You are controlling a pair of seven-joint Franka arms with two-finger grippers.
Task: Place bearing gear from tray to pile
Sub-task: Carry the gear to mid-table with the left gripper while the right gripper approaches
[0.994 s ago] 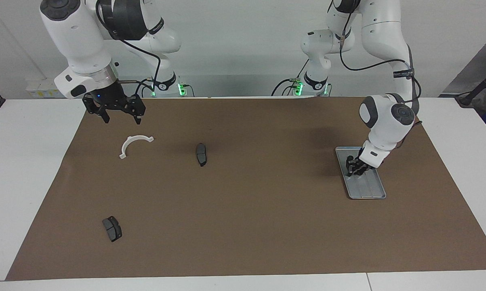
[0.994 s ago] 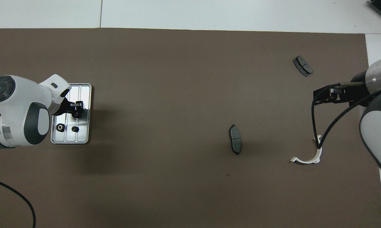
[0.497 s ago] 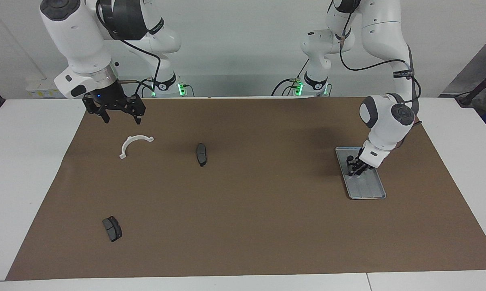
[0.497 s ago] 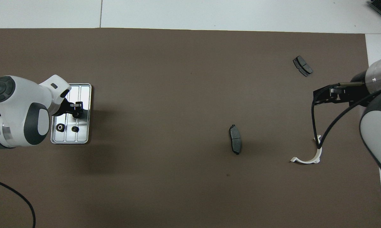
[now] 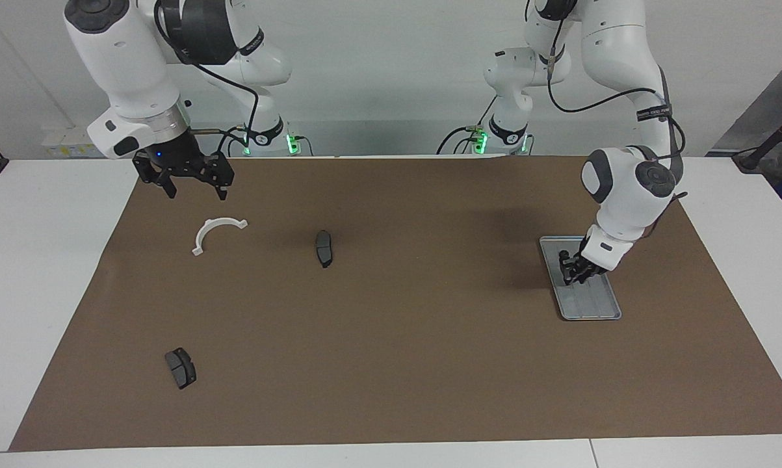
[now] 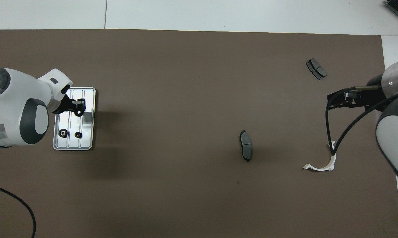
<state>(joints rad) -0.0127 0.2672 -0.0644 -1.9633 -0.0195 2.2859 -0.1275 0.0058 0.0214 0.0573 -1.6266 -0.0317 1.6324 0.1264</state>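
Right tool [image 5: 192, 190]: waiting, fingers spread wide and empty, over the bare mat, well away from the tray [image 5: 592, 309] toward the right arm's end of the desk [image 5: 52, 273].

White curved bracket [image 5: 207, 226]: lies just beside that tool's spot and slightly nearer to the robots than the tray. Untouched.

Brake pad [image 5: 324, 247]: about level with the tray's near end, between the tray and the bracket, closer to the bracket.

Tray, near end: two gears [image 6: 63, 133] lie side by side in the grooves, both where they were a second ago.

Tray, middle: left tool [image 6: 78, 106]. Change noted: a second ago it was lower in the tray with the fingers closing. Now the fingers are pinched nearly together and the tool has come up a little, over the tray's middle. A small dark ring hangs at the tips, probably a bearing gear [image 6: 78, 113], though the grip is hard to confirm. It is not yet clear of the tray rim.

Reading: pick looks done, carry is next. I can't pick out a gear pile anywhere on the desk.

Second brake pad [image 5: 180, 368]: farther from the robots than the tray, toward the right arm's end.
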